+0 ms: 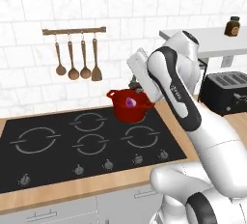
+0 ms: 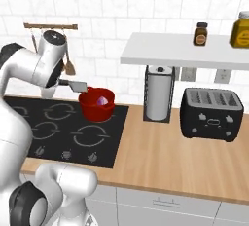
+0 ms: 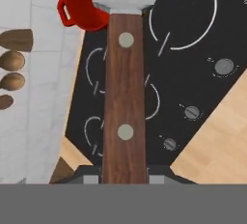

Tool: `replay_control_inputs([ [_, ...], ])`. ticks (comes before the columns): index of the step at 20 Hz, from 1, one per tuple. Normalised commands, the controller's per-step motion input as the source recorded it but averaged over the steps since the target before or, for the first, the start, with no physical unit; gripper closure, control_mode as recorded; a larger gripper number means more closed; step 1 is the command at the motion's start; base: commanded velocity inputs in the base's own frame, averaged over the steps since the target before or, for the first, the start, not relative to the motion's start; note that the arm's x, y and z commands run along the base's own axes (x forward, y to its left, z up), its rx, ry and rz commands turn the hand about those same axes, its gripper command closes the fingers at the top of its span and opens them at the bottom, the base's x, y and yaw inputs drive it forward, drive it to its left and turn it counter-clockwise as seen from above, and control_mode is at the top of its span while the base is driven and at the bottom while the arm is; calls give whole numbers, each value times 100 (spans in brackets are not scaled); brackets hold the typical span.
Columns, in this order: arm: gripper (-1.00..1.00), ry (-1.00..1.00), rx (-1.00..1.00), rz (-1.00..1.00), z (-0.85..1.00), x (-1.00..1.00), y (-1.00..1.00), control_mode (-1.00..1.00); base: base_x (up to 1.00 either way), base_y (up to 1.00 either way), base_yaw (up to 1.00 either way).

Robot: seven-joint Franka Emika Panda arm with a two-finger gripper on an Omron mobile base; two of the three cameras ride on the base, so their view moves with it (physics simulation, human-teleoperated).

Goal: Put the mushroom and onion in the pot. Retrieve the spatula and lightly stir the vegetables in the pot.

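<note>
My gripper (image 3: 124, 177) is shut on the spatula (image 3: 124, 88), which has a brown wooden handle with two rivets and a flat grey blade. In the right base view the spatula (image 2: 77, 85) points from my gripper (image 2: 58, 82) toward the red pot (image 2: 97, 104), its blade just above the pot's left rim. The pot (image 1: 129, 106) stands on the back right burner of the black cooktop (image 1: 58, 160). The purple onion (image 1: 130, 102) lies inside the pot (image 3: 77, 6), and it also shows from the right (image 2: 101, 101). The mushroom is hidden from me.
A rail with several wooden utensils (image 1: 77, 66) hangs on the tiled wall behind the cooktop. A paper towel roll (image 2: 159, 93) and a black toaster (image 2: 211, 113) stand on the wooden counter to the right, under a shelf (image 2: 180, 54) carrying jars.
</note>
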Motion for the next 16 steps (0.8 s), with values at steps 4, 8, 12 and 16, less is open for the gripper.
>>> replay_control_inputs([
  [4, 100, 0, 40, -47, 0, 16, 0, -100, 0, 0, 0],
  [8, 100, -2, 61, -11, 18, 13, -8, -100, 0, 0, 0],
  [12, 100, -13, 61, 0, 36, 31, -10, -100, 0, 0, 0],
  [16, 100, -4, 45, -5, 1, 75, -9, -100, 0, 0, 0],
])
